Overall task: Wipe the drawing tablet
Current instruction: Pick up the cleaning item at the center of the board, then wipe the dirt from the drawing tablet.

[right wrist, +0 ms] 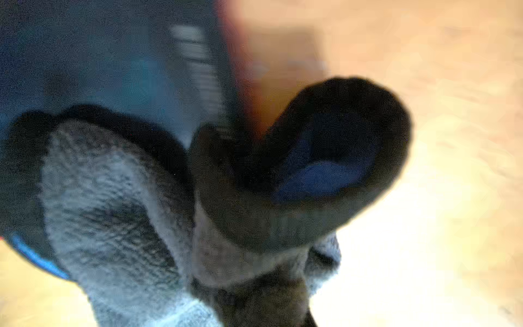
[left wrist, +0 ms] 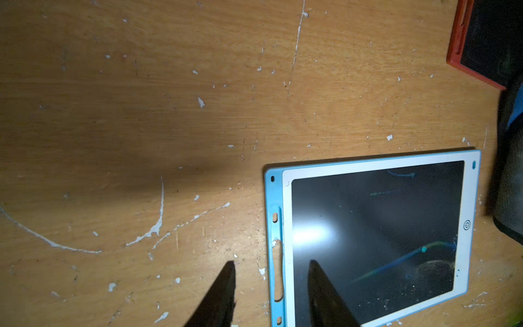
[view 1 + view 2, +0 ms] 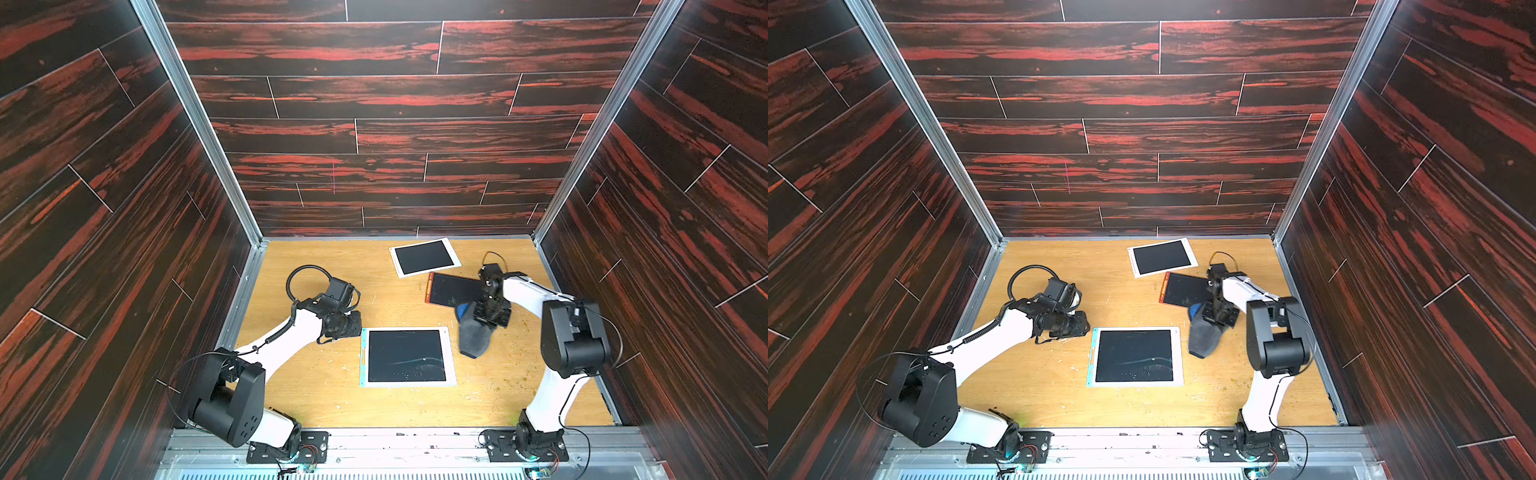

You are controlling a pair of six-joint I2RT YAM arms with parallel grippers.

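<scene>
The drawing tablet (image 3: 406,356) (image 3: 1133,356), a dark screen in a white and blue frame with faint coloured lines on it, lies flat at the middle front of the wooden table. My left gripper (image 3: 353,328) (image 2: 272,262) hovers open over the tablet's left edge, holding nothing; in the left wrist view one finger is over the wood and one over the screen (image 2: 373,226). My right gripper (image 3: 478,322) is just right of the tablet, shut on a grey cloth (image 3: 473,338) (image 3: 1202,340) with a blue inside. The bunched cloth (image 1: 119,212) fills the right wrist view and hides the fingers.
A red-framed tablet (image 3: 453,289) (image 2: 464,56) lies behind the right gripper, partly under it. A white-framed tablet (image 3: 424,257) lies near the back wall. Dark wood-pattern walls close in the table (image 3: 316,386) on three sides. White scratches and specks mark the wood.
</scene>
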